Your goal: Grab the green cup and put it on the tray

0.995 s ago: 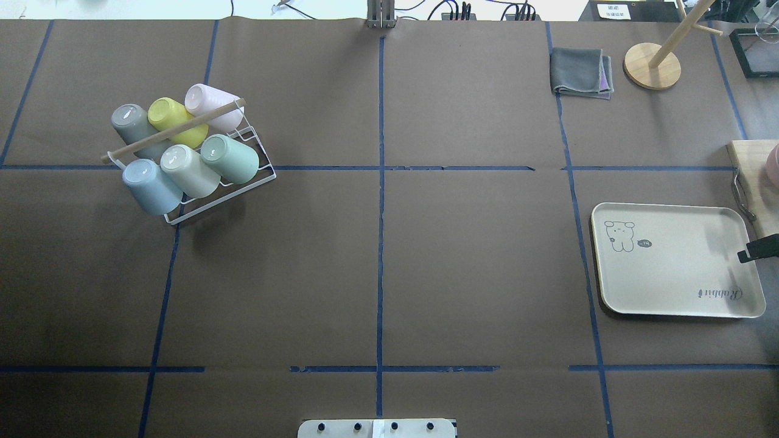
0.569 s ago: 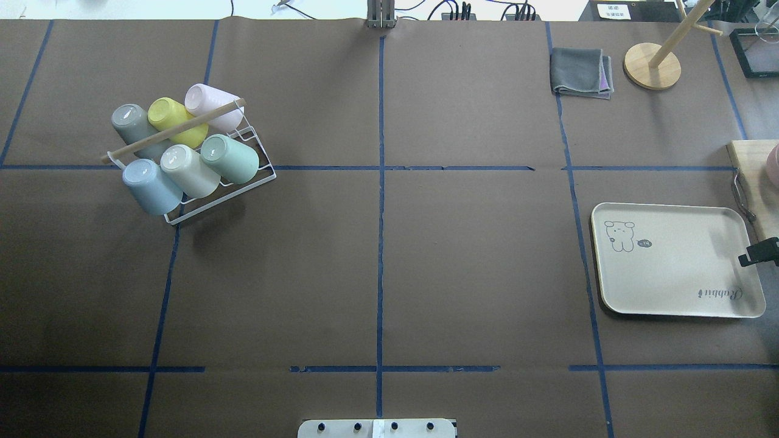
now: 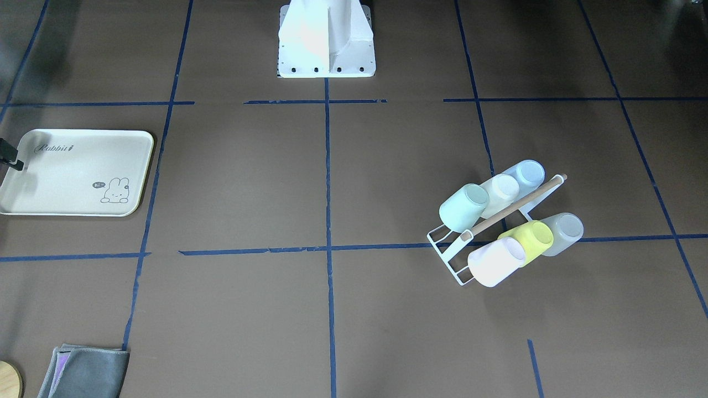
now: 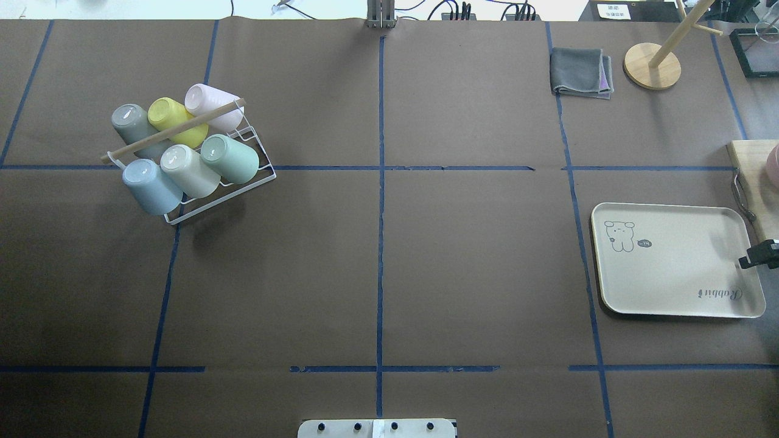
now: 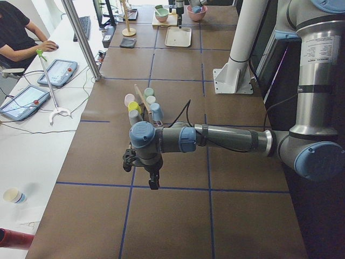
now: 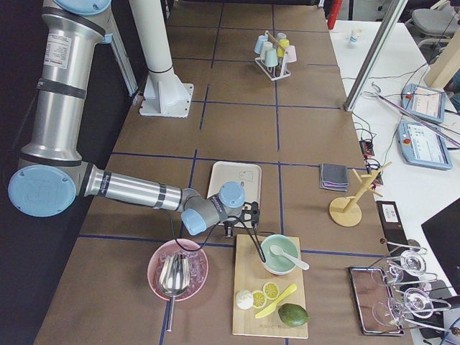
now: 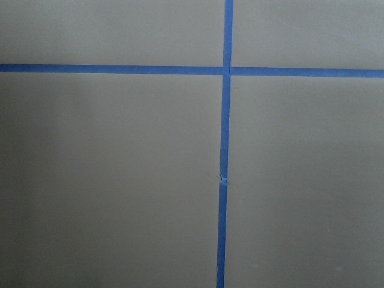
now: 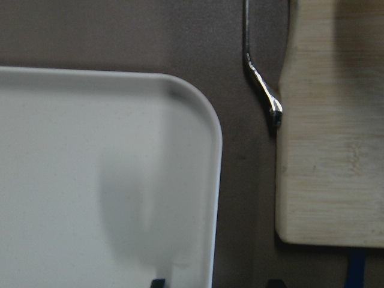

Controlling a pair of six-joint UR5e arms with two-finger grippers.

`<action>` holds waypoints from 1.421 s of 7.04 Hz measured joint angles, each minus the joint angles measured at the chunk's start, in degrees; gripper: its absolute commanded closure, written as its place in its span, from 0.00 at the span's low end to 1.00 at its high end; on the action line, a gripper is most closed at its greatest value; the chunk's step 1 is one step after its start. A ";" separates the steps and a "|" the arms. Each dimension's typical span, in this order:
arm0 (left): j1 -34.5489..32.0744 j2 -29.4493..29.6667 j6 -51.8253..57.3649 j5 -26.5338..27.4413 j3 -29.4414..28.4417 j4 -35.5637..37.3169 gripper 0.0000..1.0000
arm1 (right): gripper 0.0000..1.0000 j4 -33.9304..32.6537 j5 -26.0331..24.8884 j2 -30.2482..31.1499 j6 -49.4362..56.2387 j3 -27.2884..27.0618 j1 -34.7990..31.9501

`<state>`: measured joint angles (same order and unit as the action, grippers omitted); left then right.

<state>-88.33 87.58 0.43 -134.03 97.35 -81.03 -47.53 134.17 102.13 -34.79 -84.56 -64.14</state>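
Observation:
The green cup lies on its side in a white wire rack at the far left; it also shows in the front-facing view. The cream tray sits at the right and holds nothing; it also shows in the front-facing view. My right gripper hangs over the tray's right edge, far from the cup. In the right wrist view its dark fingertips stand apart, one over the tray, one beyond its rim. My left gripper shows only in the exterior left view, above bare table near the rack; it is open.
The rack also holds blue, cream, grey, yellow and pink cups under a wooden bar. A folded grey cloth and a wooden stand sit far right. A wooden board and a metal utensil handle lie beside the tray.
My right gripper has come down a little and begun to close. The cups and the tray have not moved.

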 measured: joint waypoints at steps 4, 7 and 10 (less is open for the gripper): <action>0.00 0.03 0.02 0.00 -0.30 0.00 0.00 | 0.97 0.09 -0.17 0.00 -0.52 0.03 0.72; 0.00 0.05 -0.07 -0.02 -0.24 -0.02 0.00 | 1.00 0.31 -0.34 0.03 -0.01 0.14 0.75; 0.00 0.04 -0.13 -0.28 0.14 -0.01 0.00 | 1.00 -0.20 0.86 0.01 -0.23 -5.36 0.70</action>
<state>-88.33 87.61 0.29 -134.31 97.48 -81.04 -47.73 135.03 102.14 -35.02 -89.92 -63.43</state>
